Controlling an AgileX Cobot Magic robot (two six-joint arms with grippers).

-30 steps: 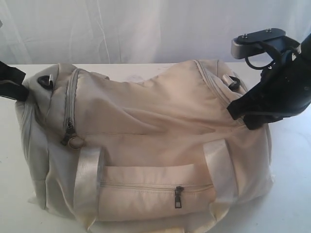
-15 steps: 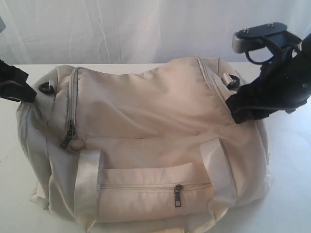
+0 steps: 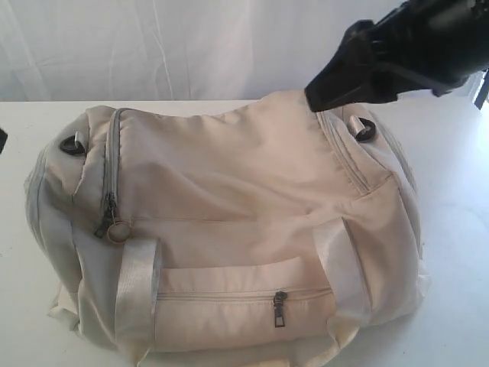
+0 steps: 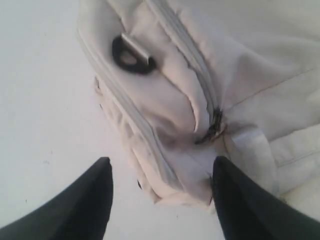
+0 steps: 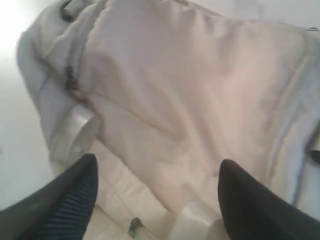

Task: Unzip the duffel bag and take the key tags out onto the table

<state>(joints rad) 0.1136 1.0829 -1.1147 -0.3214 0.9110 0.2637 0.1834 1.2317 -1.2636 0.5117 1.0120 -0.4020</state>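
The cream duffel bag [image 3: 229,229] lies zipped on the white table [image 3: 458,252], filling most of the exterior view. Its main zipper pull [image 3: 107,218] hangs at the left end near a black D-ring [image 3: 74,142]; a front pocket zipper pull [image 3: 280,309] is low in the middle. My right gripper [image 3: 321,95] hovers open above the bag's upper right end. From the right wrist, the bag [image 5: 190,100] spreads below that gripper [image 5: 157,170]. My left gripper [image 4: 160,170] is open over the bag's left end [image 4: 165,125], barely showing in the exterior view. The key tags are hidden.
A white curtain [image 3: 191,46] hangs behind the table. A second black D-ring [image 3: 364,130] sits at the bag's right end. Pale webbing straps [image 3: 137,283] cross the front. Bare tabletop [image 4: 45,100] lies left of the bag.
The right gripper has let go of the bag's right end and lifted up and leftwards. The left arm has pulled back off the left edge. The bag has settled flatter.
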